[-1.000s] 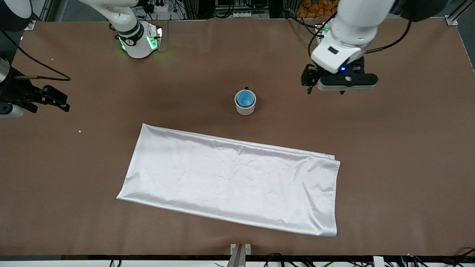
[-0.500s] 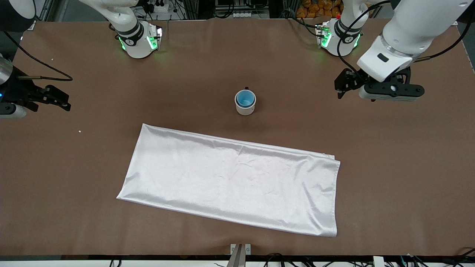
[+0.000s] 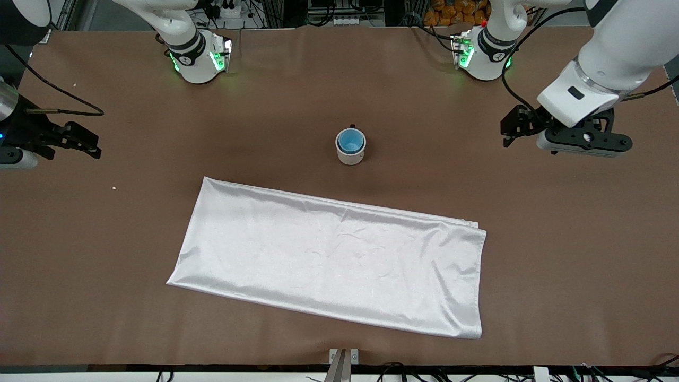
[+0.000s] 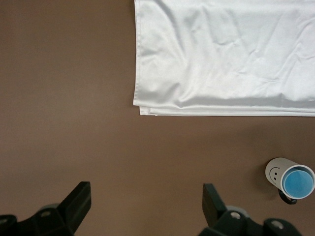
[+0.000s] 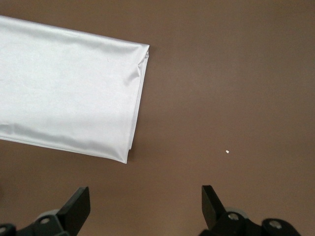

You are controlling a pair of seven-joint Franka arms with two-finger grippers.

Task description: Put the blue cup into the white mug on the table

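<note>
Both grippers, left [image 3: 530, 135] and right [image 3: 79, 143], are hanging wide-jawed and empty at opposite worktop [image 3: 530, 254] ends; cup [image 3: 350, 141] is sitting in mug [image 3: 350, 154], so retreating clear suffices.

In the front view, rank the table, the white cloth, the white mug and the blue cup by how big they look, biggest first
1. table
2. white cloth
3. white mug
4. blue cup, sitting inside the mug, only slightly narrower.

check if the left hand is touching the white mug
Apart. The front view shows the left hand open over bare table toward the left arm's end, a wide brown gap from the white mug.
</note>
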